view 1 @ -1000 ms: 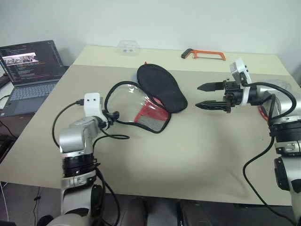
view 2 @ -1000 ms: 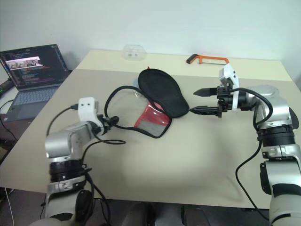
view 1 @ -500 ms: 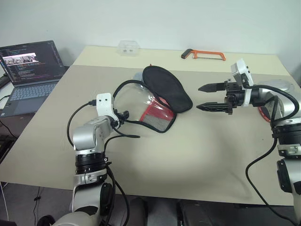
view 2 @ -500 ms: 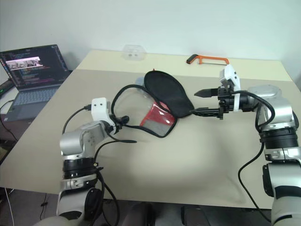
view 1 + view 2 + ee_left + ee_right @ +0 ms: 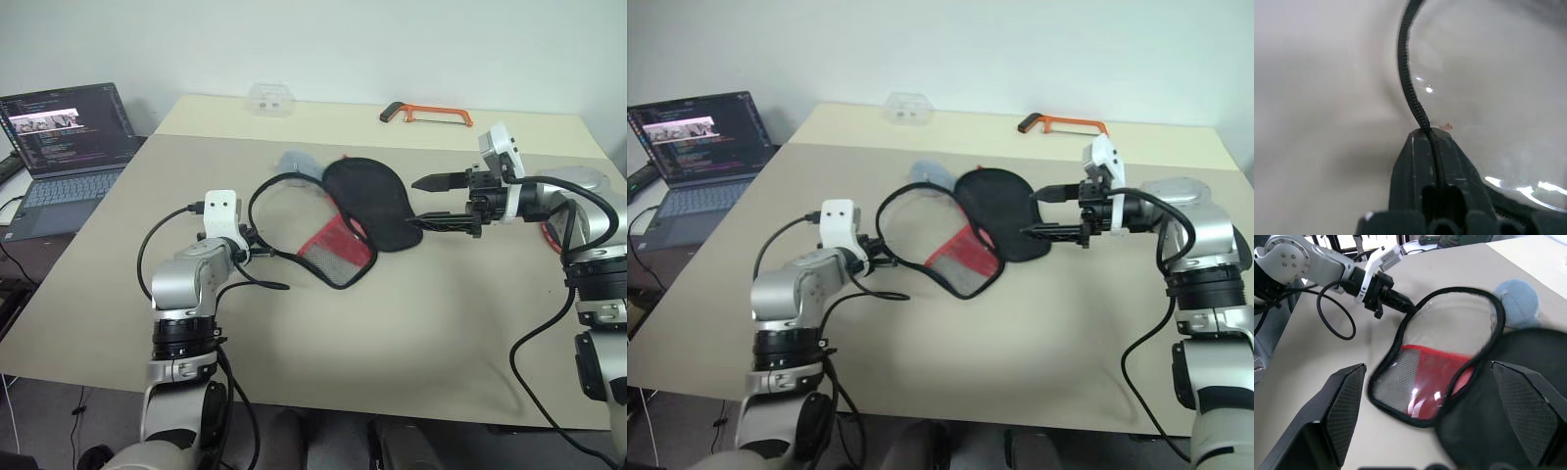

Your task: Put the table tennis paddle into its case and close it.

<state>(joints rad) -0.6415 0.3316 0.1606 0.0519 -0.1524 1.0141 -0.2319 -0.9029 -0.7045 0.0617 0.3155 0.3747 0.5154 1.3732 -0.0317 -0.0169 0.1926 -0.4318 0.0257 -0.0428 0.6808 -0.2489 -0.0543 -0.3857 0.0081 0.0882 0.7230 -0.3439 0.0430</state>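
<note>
The case point(image 5: 333, 250) lies open in the middle of the table: a clear and red mesh front ringed by a black zip, with its black flap point(image 5: 377, 201) folded out to the right. At the case's left end my left gripper point(image 5: 258, 253) is shut on the zip rim point(image 5: 1410, 88). Just right of the flap my right gripper point(image 5: 415, 203) hangs open, and its lower finger reaches over the flap's edge. A red sliver point(image 5: 546, 239) shows behind my right forearm. I cannot tell whether it is the paddle.
A small grey rounded pouch point(image 5: 297, 163) lies just behind the case. At the table's far edge are an orange hacksaw point(image 5: 426, 113) and a clear plastic box point(image 5: 267, 98). An open laptop point(image 5: 64, 147) stands off the table's left side.
The case has slid to the right, its flap now reaching my right gripper, and the grey pouch has come into sight. My left gripper has shut on the zip rim.
</note>
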